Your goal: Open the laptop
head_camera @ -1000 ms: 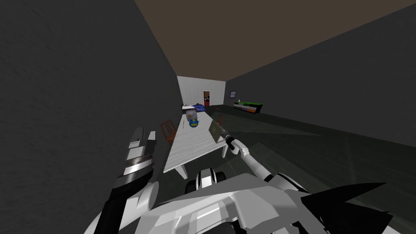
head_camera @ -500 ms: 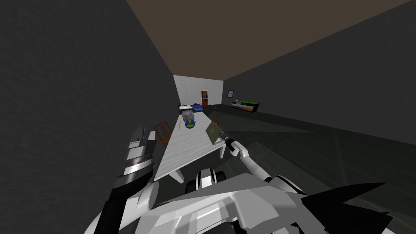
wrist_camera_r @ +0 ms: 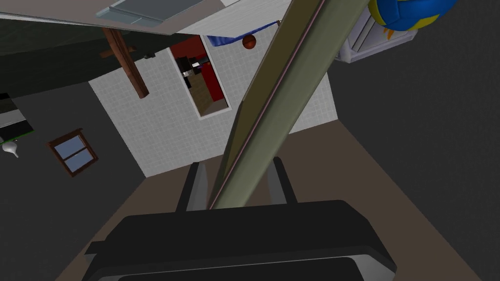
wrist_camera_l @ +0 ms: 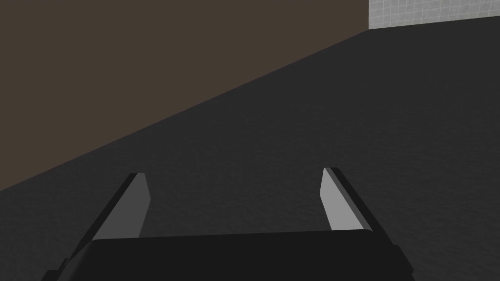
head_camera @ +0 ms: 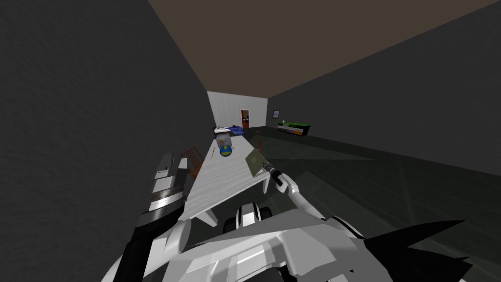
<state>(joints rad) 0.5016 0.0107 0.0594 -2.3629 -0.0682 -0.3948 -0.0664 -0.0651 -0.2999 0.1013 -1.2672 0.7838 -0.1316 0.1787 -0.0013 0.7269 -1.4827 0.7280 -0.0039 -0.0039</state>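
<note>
**Right claw on laptop lid: lift along the hinge arc**

Obs: The laptop (head_camera: 253, 161) sits at the right-hand edge of the long white desk (head_camera: 220, 186), towards its near end. An olive panel of it stands tilted up off the desk top; I take this for the lid. The base is too small to make out in the head view.

The right claw (wrist_camera_r: 238, 166) is clamped on that panel. Its fingers (wrist_camera_r: 197, 188) press the two faces of the olive slab, which runs edge-on away from the claw. A thin pale seam runs the slab's length; I cannot tell whether it is trim or a gap.

The left claw (wrist_camera_l: 234, 173) has its fingers wide apart, holding nothing. That arm is raised beside the dark wall, well apart from the desk.

Judgement: lid partly raised, opening not yet complete.

Method:
- Swing the wrist on an arc about the hinge, not a straight pull.
- Rotate the claw with the lid so the fingers lie flat on its faces.
- Go slowly.

Risk: the laptop lies at the desk edge, so a pull towards me could drag the base off. The blue-and-yellow ball (head_camera: 225, 151) is well apart and no obstruction.
</note>
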